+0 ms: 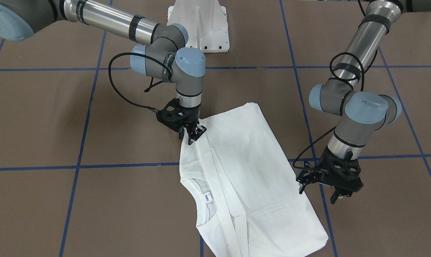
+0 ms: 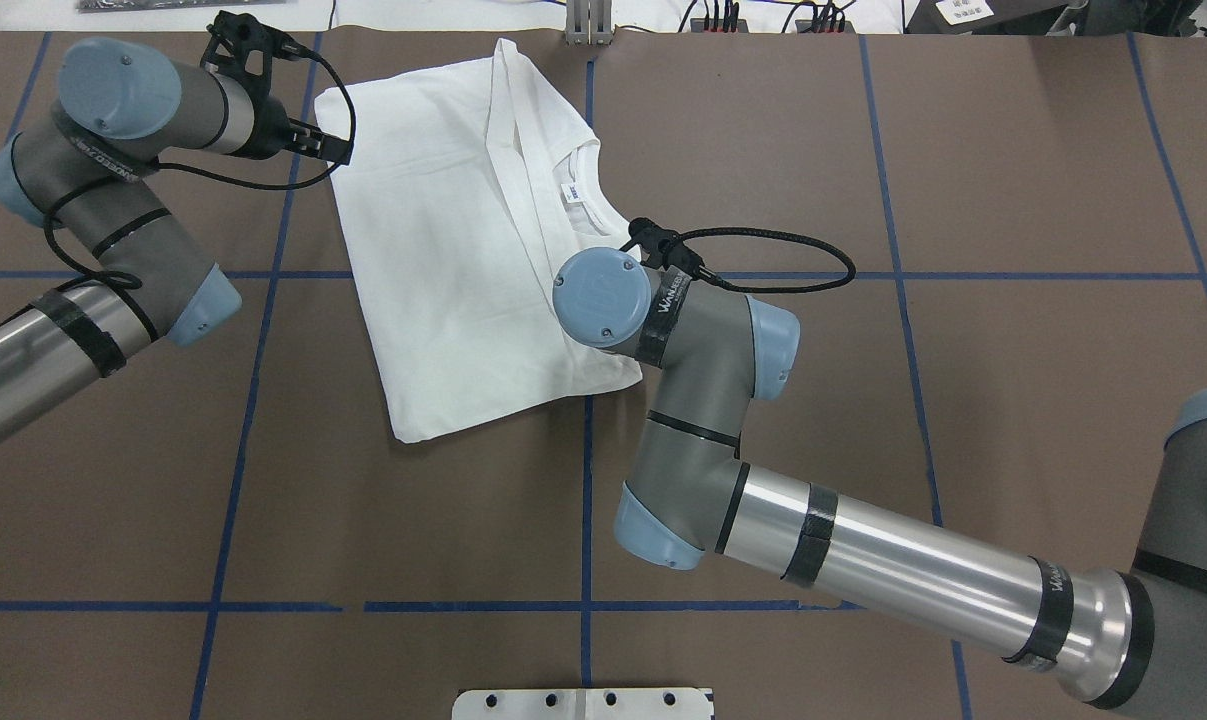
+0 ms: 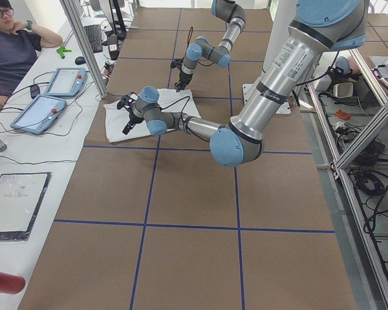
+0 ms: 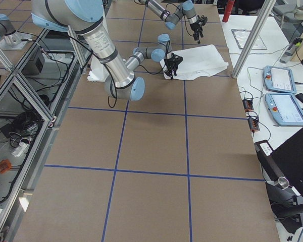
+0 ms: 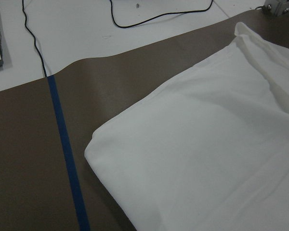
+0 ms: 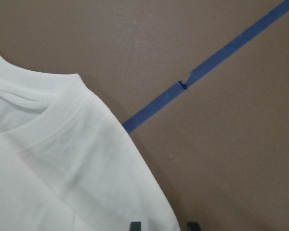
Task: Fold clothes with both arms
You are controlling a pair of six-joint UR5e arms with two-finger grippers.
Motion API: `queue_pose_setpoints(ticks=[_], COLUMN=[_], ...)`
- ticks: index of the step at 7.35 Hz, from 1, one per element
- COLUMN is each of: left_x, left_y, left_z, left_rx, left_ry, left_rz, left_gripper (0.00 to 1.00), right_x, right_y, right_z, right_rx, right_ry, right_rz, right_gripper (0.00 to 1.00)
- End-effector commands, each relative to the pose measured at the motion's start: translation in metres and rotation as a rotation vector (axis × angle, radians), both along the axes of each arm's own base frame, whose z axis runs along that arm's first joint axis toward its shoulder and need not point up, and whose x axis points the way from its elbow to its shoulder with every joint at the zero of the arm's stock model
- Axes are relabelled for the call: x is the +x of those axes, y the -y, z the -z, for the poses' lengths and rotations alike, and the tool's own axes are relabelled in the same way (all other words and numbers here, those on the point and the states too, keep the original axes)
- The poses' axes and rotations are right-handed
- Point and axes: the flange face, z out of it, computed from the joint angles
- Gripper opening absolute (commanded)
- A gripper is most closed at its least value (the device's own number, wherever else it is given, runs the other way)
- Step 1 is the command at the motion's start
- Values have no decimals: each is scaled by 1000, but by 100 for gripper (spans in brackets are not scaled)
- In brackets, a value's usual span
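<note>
The white shirt (image 1: 244, 160) (image 2: 443, 250) (image 4: 202, 58) lies folded lengthwise on the brown table, collar (image 1: 201, 200) and neck label (image 2: 570, 193) showing. My right gripper (image 1: 192, 137) (image 6: 164, 225) is low at the shoulder edge beside the collar. Its fingertips stand apart with the shirt's edge (image 6: 62, 159) between them. The overhead view hides it under the wrist. My left gripper (image 1: 318, 194) (image 2: 338, 145) hovers open just off the shirt's opposite long edge, near the far corner (image 5: 207, 159), holding nothing.
Blue tape lines (image 1: 129, 166) grid the table. The white pedestal base (image 1: 201, 25) sits at the robot's side. A side table with tablets (image 3: 52, 97) and a seated person (image 3: 13, 51) runs along the far edge, with cables (image 5: 159, 14) close to the shirt.
</note>
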Motion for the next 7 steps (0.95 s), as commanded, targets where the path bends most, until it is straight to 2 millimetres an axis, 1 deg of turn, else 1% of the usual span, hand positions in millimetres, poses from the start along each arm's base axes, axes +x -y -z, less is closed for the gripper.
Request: queue_pose_setpoints(ticks=[1, 2, 3, 4, 5, 6, 7], left_x=[0, 1, 5, 7, 8, 7, 7], left_y=[0, -1, -4, -9, -9, -10, -11], left_z=[1, 2, 4, -4, -4, -2, -1], left_rx=[3, 3, 10, 5, 5, 7, 9], left_ry=[-1, -3, -23, -20, -19, -22, -26], left_rz=[1, -2, 0, -6, -7, -9, -8], left_gripper=[100, 100, 100, 100, 100, 100, 100], right_x=[1, 17, 41, 72, 112, 141, 141], right_y=[-1, -1, 1, -15, -37, -64, -114], right_z=[5, 17, 15, -10, -30, -32, -26], right_rx=[2, 17, 25, 30, 50, 54, 62], right_ry=[2, -25, -52, -43, -44, -46, -60], right_rz=[4, 38, 82, 91, 114, 128, 169], right_gripper=[0, 0, 0, 0, 0, 0, 0])
